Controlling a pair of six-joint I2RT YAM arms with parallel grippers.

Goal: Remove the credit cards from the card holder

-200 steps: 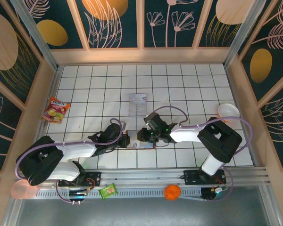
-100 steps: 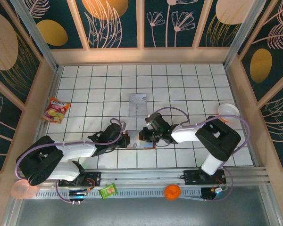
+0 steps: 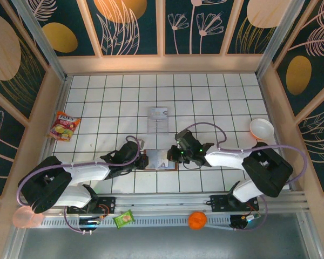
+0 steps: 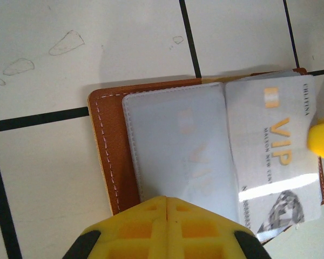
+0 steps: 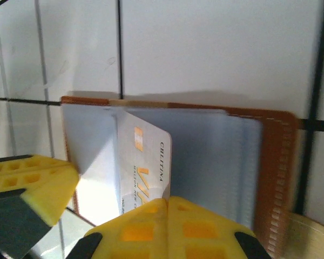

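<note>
The card holder (image 3: pixel 160 161) lies open on the table (image 3: pixel 113 113) in the top view, between the left gripper (image 3: pixel 144 161) and right gripper (image 3: pixel 174 157). Left wrist view: 1 credit card (image 4: pixel 275 156), thin, stiff, probably slippery, protrudes from the soft sleeve (image 4: pixel 178 145); left fingers (image 4: pixel 146 221) closed together at the holder's edge. Right wrist view: right fingers (image 5: pixel 146 229) pinched shut on the card's free edge, the best hold.

credit card (image 4: pixel 275 156) — gold "VIP", smaller print partly readable
</note>
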